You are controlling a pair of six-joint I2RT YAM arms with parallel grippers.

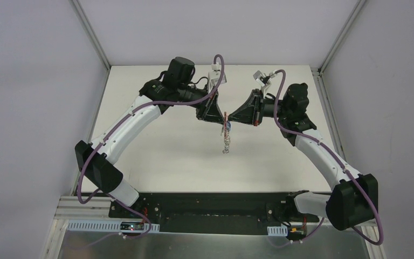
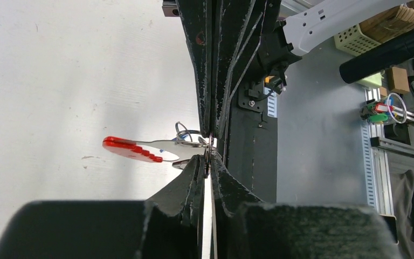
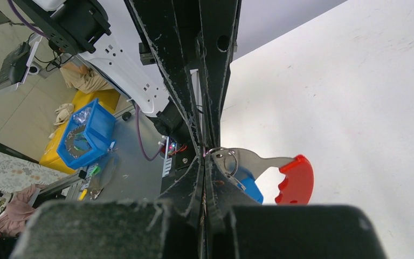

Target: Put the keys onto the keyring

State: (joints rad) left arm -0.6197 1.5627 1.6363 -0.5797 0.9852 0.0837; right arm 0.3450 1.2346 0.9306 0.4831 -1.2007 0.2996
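Left end effector (image 1: 220,119) comes in from the left above mid-bench (image 1: 161,151), tip to tip with its partner. Its jaws are narrowed to a thin slit. In the left wrist view a wire ring of the keyring (image 2: 140,149) sits right at this end effector's tips, but the contact is lost in the dark seam, so I cannot tell if it is actually pinched. The keyring is off the bench, between the two sets of tips. Its red band juts out sideways from them, with a flat silver tab and small rings close against the jaws. The chain hangs straight below both tips in the top view, its links too small to separate. The blue key (image 3: 250,189) is just beside the right fingers, partly hidden behind them, with its shaft not visible. Right end effector (image 1: 230,120) has its jaws fully together, nipping a ring of the keyring at the very tip.
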